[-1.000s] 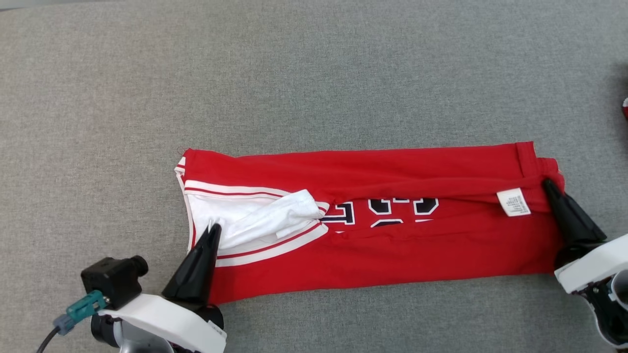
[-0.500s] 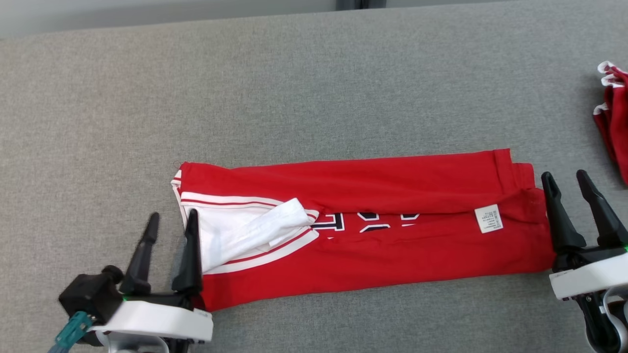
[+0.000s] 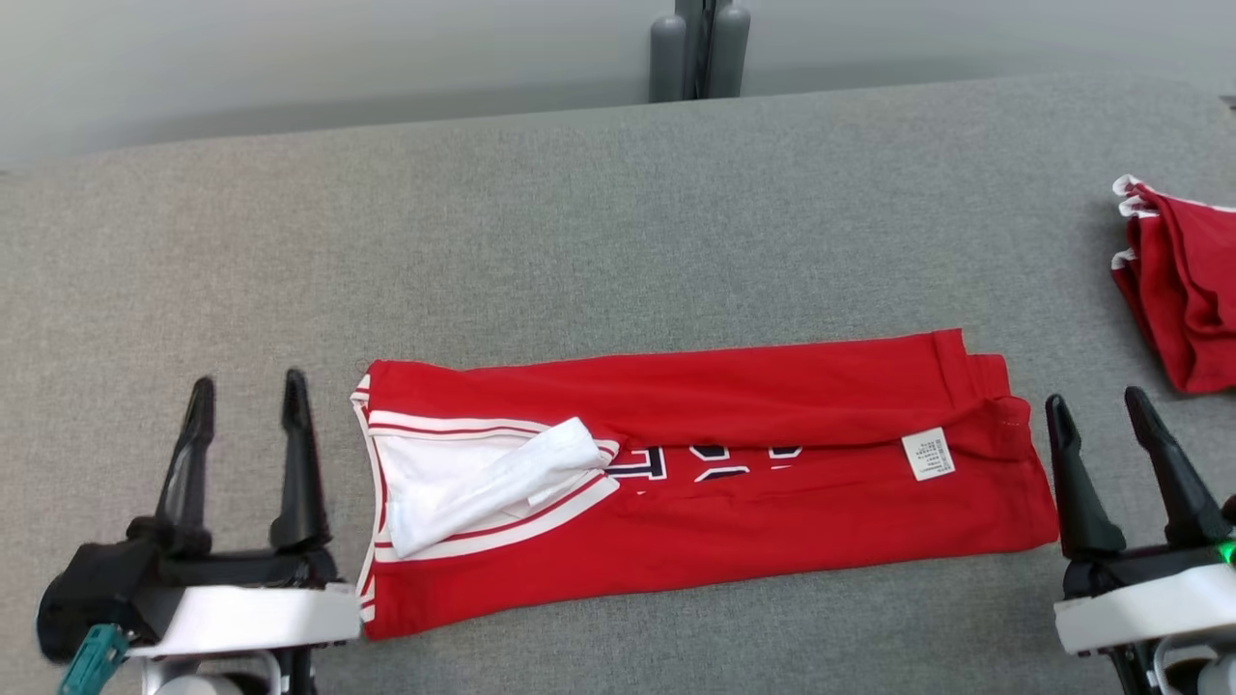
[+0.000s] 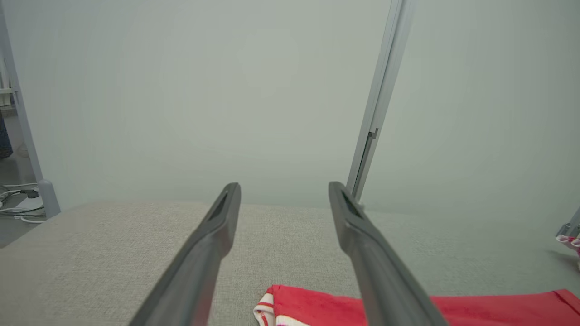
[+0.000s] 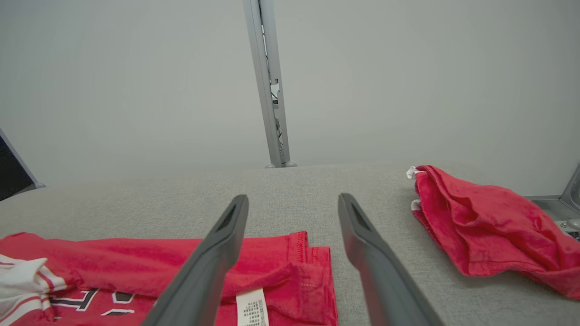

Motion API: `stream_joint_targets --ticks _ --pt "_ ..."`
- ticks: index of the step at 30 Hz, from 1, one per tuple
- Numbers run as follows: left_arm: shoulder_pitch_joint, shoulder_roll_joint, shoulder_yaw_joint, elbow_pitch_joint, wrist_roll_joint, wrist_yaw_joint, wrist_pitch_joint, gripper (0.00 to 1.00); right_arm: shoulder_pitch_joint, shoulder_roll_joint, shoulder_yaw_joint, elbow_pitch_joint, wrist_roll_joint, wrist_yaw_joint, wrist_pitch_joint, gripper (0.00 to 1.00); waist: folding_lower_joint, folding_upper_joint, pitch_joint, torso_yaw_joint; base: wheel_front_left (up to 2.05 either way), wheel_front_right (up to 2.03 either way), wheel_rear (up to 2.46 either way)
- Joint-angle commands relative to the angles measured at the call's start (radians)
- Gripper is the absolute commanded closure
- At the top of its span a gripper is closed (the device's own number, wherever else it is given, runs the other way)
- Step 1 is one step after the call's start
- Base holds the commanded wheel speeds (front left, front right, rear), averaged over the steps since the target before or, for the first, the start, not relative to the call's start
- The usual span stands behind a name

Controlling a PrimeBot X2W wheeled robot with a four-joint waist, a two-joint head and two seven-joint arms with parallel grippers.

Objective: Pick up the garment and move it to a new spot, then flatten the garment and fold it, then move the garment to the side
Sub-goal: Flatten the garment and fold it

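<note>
A: Garment [image 3: 772, 521] location?
B: Left gripper [image 3: 247, 381] stands beside its left end, jaws spread, empty; the folded red strip lies flat on the grey table [image 3: 579, 241]; right gripper [image 3: 1093, 398] beside its right end, jaws spread, empty.

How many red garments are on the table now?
2. The long folded jersey lies at centre; a bunched red garment sits at the far right, cut off by the frame, so more may be hidden.
</note>
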Motion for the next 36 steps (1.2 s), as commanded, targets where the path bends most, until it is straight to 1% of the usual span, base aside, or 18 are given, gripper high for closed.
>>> stream_joint_targets --ticks 1,9,16,21,25,29,33,36 --pt "0.023 0.003 0.02 0.028 0.015 -0.012 -0.004 0.0 0.019 0.005 -0.004 -0.004 -0.014 0.0 0.009 0.0 0.0 -0.0001 -0.017 -0.004 0.0 0.0 0.0" --pt "0.057 0.003 0.026 0.095 0.012 -0.038 -0.004 0.0 0.04 0.017 0.0 -0.003 -0.01 0.0 0.024 0.0 0.0 -0.0001 -0.038 -0.004 0.0 0.0 0.0" --pt "0.044 0.001 0.031 0.108 0.016 -0.041 -0.004 0.0 0.046 0.016 -0.006 -0.007 -0.006 0.0 0.034 0.0 0.0 -0.0001 -0.04 0.005 0.0 0.0 0.0" --pt "0.034 0.005 0.033 0.104 0.02 -0.038 -0.004 0.0 0.015 0.006 -0.014 0.015 0.012 0.0 0.045 0.0 0.0 -0.0001 -0.025 0.011 0.0 0.0 0.0" --pt "0.017 0.002 0.023 0.104 0.021 -0.037 -0.001 0.0 -0.028 -0.016 -0.029 0.09 0.041 0.0 0.05 0.0 0.0 -0.0001 -0.002 0.02 0.0 0.0 0.0" --pt "-0.007 -0.007 0.008 0.107 0.024 -0.042 0.0 0.0 -0.099 -0.048 -0.028 0.216 0.077 0.0 0.041 0.0 0.0 -0.0001 0.032 0.037 0.0 0.0 0.0" --pt "-0.031 -0.017 -0.005 0.115 0.021 -0.046 0.0 0.0 -0.175 -0.071 0.002 0.352 0.115 0.0 0.031 0.0 0.0 -0.0001 0.06 0.054 0.0 0.0 0.0" --pt "-0.047 -0.022 -0.012 0.122 0.024 -0.051 -0.001 0.0 -0.216 -0.08 0.053 0.436 0.146 0.0 0.043 0.0 0.0 -0.0001 0.076 0.067 0.0 0.0 0.0"
